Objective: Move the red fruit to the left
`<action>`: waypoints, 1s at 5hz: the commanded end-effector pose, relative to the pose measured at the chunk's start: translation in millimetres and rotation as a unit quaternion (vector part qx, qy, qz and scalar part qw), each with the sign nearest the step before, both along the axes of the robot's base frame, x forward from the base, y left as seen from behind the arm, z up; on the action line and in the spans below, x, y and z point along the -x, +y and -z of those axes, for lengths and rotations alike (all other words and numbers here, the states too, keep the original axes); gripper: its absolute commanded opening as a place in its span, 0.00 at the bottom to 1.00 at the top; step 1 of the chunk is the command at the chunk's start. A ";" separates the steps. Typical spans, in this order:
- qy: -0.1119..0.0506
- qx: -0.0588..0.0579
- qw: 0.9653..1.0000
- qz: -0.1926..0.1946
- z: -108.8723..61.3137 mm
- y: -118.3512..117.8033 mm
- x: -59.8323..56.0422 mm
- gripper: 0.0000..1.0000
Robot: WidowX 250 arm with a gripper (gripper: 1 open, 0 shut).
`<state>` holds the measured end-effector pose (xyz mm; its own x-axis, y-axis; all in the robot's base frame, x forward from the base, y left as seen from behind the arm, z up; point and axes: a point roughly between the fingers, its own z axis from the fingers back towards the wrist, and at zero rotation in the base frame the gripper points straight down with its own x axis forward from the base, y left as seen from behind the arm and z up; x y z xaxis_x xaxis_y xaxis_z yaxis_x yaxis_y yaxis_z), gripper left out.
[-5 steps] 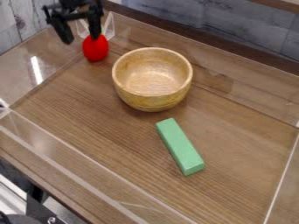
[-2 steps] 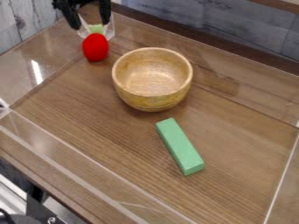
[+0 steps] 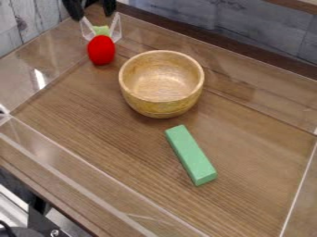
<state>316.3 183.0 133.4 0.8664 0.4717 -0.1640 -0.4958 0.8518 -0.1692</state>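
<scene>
Nearest, wooden table (image 3: pixel 87 157) with clear side walls. On it, flat green block (image 3: pixel 191 155), lying diagonally, its far end close in front of the bowl. Farther back, round wooden bowl (image 3: pixel 161 82), upright, near the middle. Beyond and left of the bowl, the red fruit (image 3: pixel 100 50), resting on the tabletop near the far left corner, green stem upward, free of any grasp. Just above the fruit, at the top edge, black gripper (image 3: pixel 92 11), mostly cut off, fingers spread apart, pinching nothing.
</scene>
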 end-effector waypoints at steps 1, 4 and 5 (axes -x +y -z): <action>-0.045 -0.036 0.998 0.018 -35.3 1.5 8.1 1.00; -0.033 -0.026 0.996 0.077 -28.4 -54.6 21.9 1.00; -0.035 -0.028 0.992 0.119 -21.6 -89.9 29.4 1.00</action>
